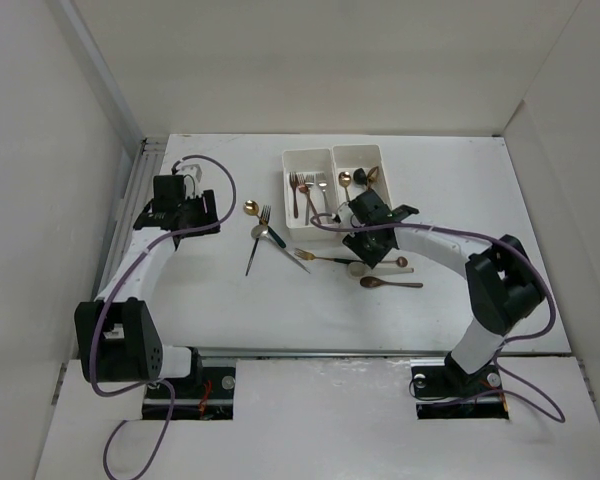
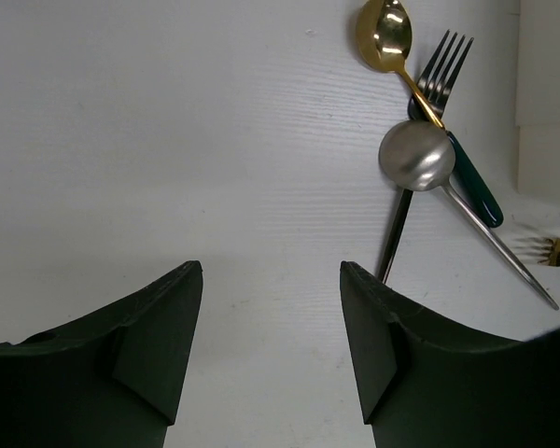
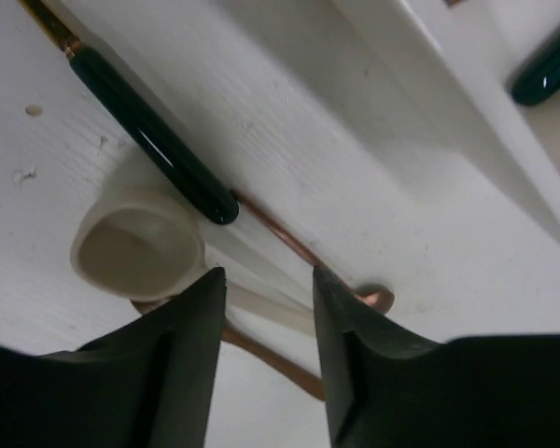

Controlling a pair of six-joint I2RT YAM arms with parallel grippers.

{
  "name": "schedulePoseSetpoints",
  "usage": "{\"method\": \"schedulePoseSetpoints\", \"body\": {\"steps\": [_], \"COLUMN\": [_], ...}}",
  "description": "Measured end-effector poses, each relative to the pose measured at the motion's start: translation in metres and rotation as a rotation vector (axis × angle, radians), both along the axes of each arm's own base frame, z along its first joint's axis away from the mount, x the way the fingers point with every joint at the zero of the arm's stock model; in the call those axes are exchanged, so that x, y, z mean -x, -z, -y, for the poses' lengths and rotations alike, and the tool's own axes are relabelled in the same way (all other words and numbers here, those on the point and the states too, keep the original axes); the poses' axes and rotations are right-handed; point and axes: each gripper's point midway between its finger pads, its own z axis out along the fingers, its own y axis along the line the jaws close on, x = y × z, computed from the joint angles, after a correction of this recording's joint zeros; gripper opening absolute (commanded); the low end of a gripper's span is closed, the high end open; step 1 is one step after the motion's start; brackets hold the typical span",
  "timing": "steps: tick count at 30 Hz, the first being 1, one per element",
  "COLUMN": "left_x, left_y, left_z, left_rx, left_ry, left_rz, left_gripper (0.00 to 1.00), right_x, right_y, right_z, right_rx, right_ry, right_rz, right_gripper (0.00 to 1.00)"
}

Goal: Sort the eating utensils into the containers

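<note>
Hanging above the table (image 1: 230, 310), the left claw (image 2: 271, 269) is holding its fingers wide apart, and nothing is sitting between them. Just to the right of it, three pieces are lying crossed in a little pile. They are a gold spoon (image 2: 385, 33) with a green handle, a fork (image 2: 443, 61) with a dark handle, and a silver spoon (image 2: 417, 156) lying on top of both.

The right claw (image 3: 268, 280) is reaching down at the near end of the bins (image 1: 332, 165). Its fingers are spread apart too, both over the handle of a white spoon (image 3: 140, 247). It is hard to tell if they are touching it. A gold fork (image 1: 305, 255) with a green handle is resting against the white spoon's bowl. A thin copper handle (image 3: 280, 233) is poking out beside it. A copper spoon (image 1: 385, 283) is lying on the table, closer to the arms.

Some forks (image 1: 300, 185) are lying in the left bin (image 1: 310, 158). Some spoons (image 1: 346, 180) are lying in the right bin (image 1: 365, 155).
</note>
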Motion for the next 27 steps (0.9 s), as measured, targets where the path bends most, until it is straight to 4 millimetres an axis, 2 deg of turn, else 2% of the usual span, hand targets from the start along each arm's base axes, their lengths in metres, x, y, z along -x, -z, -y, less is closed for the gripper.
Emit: {"method": "schedulePoseSetpoints", "body": {"steps": [4,6,11,20,24,27], "left_x": [0.000,0.000,0.000,0.001,0.001,0.001], "left_y": [-0.006,-0.007,-0.008,-0.010,-0.011,-0.011], "left_z": [-0.001,-0.001,0.000,0.007,0.008,0.008], "left_rx": [-0.002,-0.005,-0.009,-0.009,-0.009,-0.009], "left_ry": [-0.004,-0.007,-0.005,0.015,0.018,0.018], "left_rz": [0.017,0.022,0.024,0.032,0.034,0.035], "left_gripper": [0.58,0.58,0.58,0.58,0.58,0.58], "right_x": [-0.006,0.002,0.013,0.009,0.014,0.019], "right_y": [0.009,0.018,0.024,0.005,-0.006,-0.005], "right_z": [-0.008,-0.010,-0.011,0.003,0.003,0.003], "right_rx": [-0.024,-0.023,-0.017,0.040,0.021,0.000], "right_ry": [-0.015,-0.037,-0.056,-0.023,-0.018,-0.015], "right_rz": [0.013,-0.008,-0.033,0.013,0.018,0.014], "right_gripper": [0.44,0.44,0.44,0.45,0.47,0.47]}}
